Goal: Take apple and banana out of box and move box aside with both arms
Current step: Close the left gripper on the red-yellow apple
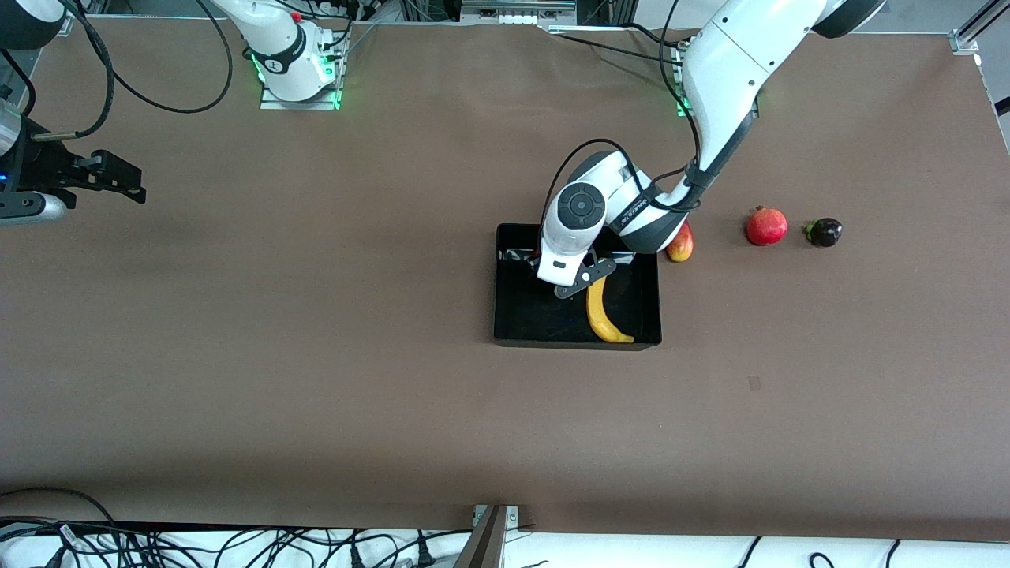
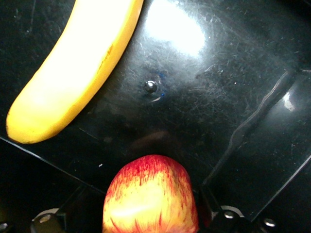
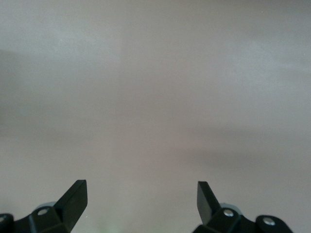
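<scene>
1. left gripper (image 1: 582, 285) down in the box (image 1: 521, 327); jaws wide around the apple (image 2: 150, 196), no squeeze visible
2. banana (image 1: 604, 315) in box, beside apple; risk: off-centre closing rolls apple away
3. right gripper (image 3: 141, 199) open, waiting over bare table

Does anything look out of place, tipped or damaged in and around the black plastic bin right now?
Nothing stands out. The black open-top bin sits flat, the long yellow banana lies whole inside, and the streaked red apple sits intact between the left gripper fingers. Nothing spilled.
</scene>
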